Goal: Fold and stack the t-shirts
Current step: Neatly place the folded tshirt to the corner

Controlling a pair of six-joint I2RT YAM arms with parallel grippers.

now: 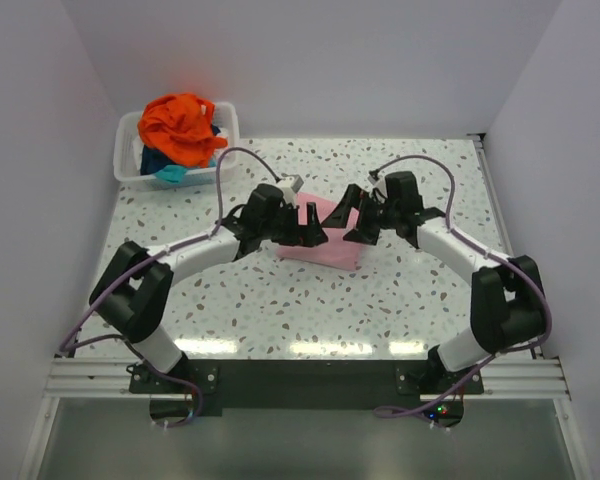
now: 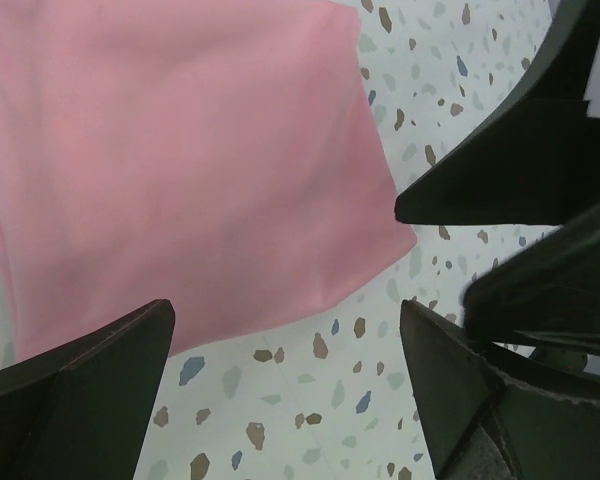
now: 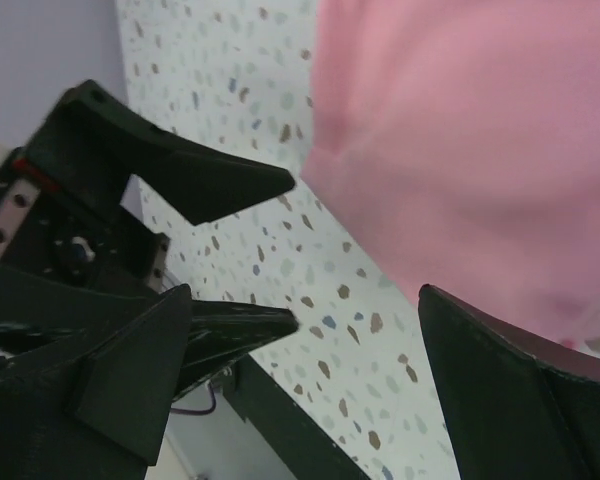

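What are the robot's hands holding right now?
Nothing. The left gripper and right gripper are both open over the pink shirt, with no cloth between their jaws.

The right gripper (image 3: 305, 390), jaws spread, hangs over the tabletop (image 3: 330, 330) beside a pink shirt (image 3: 480, 130); the left gripper (image 3: 294, 252) is close.

The left arm (image 1: 195, 255) and right arm (image 1: 460, 250) rise from the near corners of the table (image 1: 400, 300), elbows out, forearms angled inward. The left gripper (image 1: 310, 228) and right gripper (image 1: 352, 222) face each other tip to tip, just apart, midway between the side edges, both with jaws spread wide.
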